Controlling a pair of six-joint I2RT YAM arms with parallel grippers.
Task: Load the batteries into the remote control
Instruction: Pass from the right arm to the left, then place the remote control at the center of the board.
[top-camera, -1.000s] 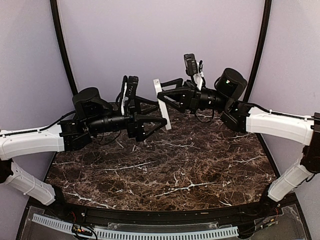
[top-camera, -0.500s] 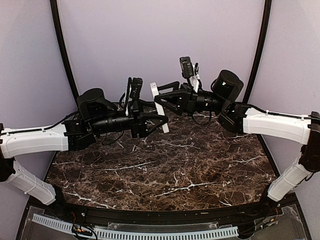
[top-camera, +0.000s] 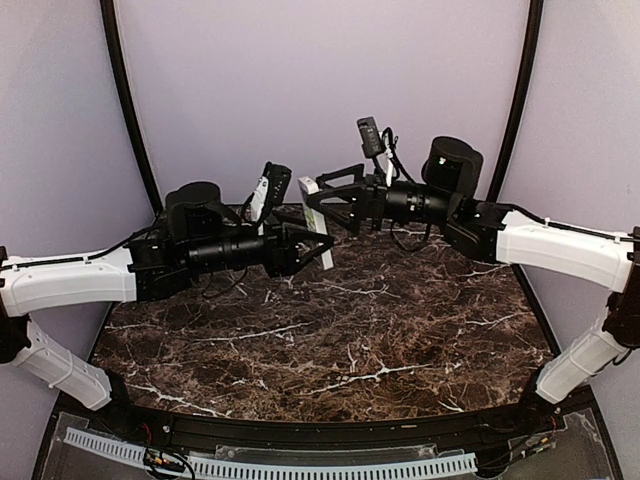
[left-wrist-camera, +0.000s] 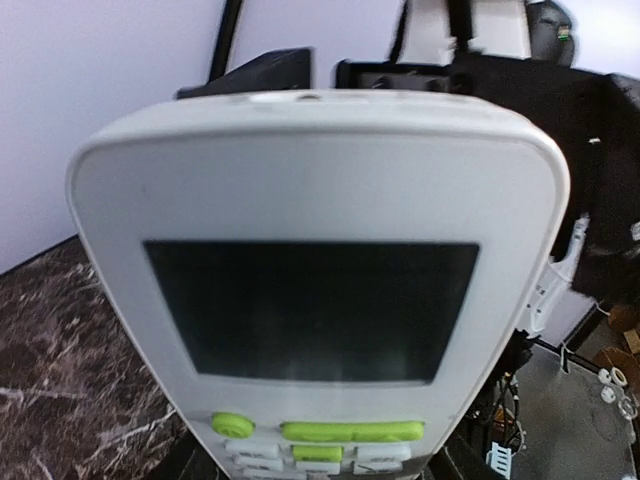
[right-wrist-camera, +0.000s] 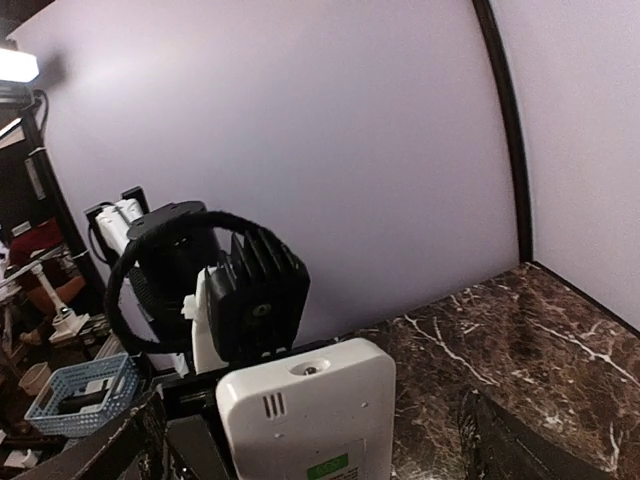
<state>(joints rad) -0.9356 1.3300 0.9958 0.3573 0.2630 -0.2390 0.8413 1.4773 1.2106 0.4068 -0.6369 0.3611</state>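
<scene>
The white remote control (top-camera: 324, 252) stands upright in the air above the back of the table. My left gripper (top-camera: 318, 243) is shut on its lower part. In the left wrist view the remote control (left-wrist-camera: 320, 280) fills the frame face-on, with a dark display window and green buttons, and hides my fingers. My right gripper (top-camera: 315, 192) is open around the remote's top end. From the right wrist the remote's plain back (right-wrist-camera: 310, 410) with a green label sits between wide-spread dark fingers (right-wrist-camera: 515, 430), apart from them. No batteries are in view.
The dark marble table (top-camera: 350, 330) lies below both arms. Lilac walls and black frame poles (top-camera: 130, 110) close in the back and sides. The left arm's black wrist camera (right-wrist-camera: 250, 290) sits just behind the remote in the right wrist view.
The left gripper has closed on the remote and the right gripper has opened off it. Both arms shifted slightly, the remote tilting a little toward the left arm.
</scene>
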